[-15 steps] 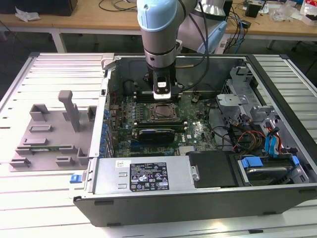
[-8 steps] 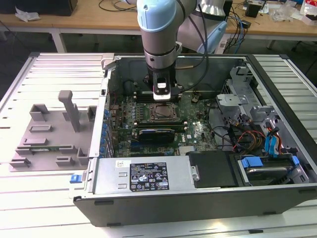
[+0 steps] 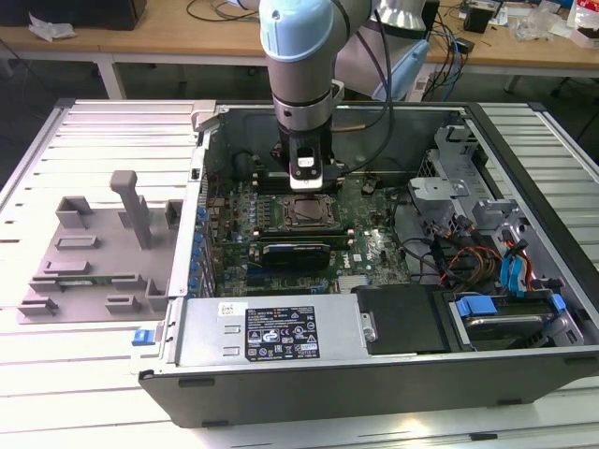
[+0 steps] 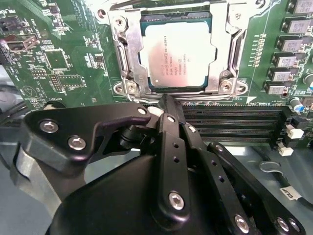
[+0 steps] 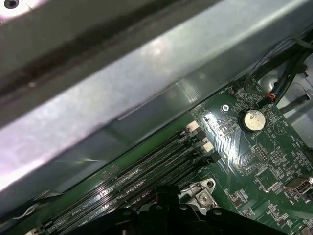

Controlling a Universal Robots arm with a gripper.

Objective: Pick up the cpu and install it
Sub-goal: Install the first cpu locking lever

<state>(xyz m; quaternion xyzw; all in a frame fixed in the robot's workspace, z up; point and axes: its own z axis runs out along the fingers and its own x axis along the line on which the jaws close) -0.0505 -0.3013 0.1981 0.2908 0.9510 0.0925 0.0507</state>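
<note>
The cpu (image 4: 177,53), a small flat square chip with a pale silvery metal top, sits in the square socket frame (image 4: 126,58) with its bright metal bracket on the green motherboard (image 4: 63,54), as seen in the second wrist view. In the exterior view the socket (image 3: 307,213) lies near the middle of the board inside the open grey computer case (image 3: 393,374), with a long black rectangular card (image 3: 298,253) just beside it on the side nearer the camera.

The black gripper (image 4: 168,105) hangs just off one edge of the socket, over the rows of black memory slots (image 4: 230,125); its fingers (image 4: 171,132) are pressed together and pinch nothing, their tips close to the frame but apart from the chip. The pale blue and grey robot arm (image 3: 298,56) reaches straight down into the case from above.

In the first wrist view, a round silver coin battery (image 5: 252,120) sits on the board past the memory slots (image 5: 146,171), below a grey metal wall of the case (image 5: 122,88).

To the exterior view's left, a grey moulded tray (image 3: 94,253) rests on the slatted white table (image 3: 56,393), right beside the case. Blue-tabbed drive bays (image 3: 505,313) and bundled cables (image 3: 459,257) fill the case's other end.
</note>
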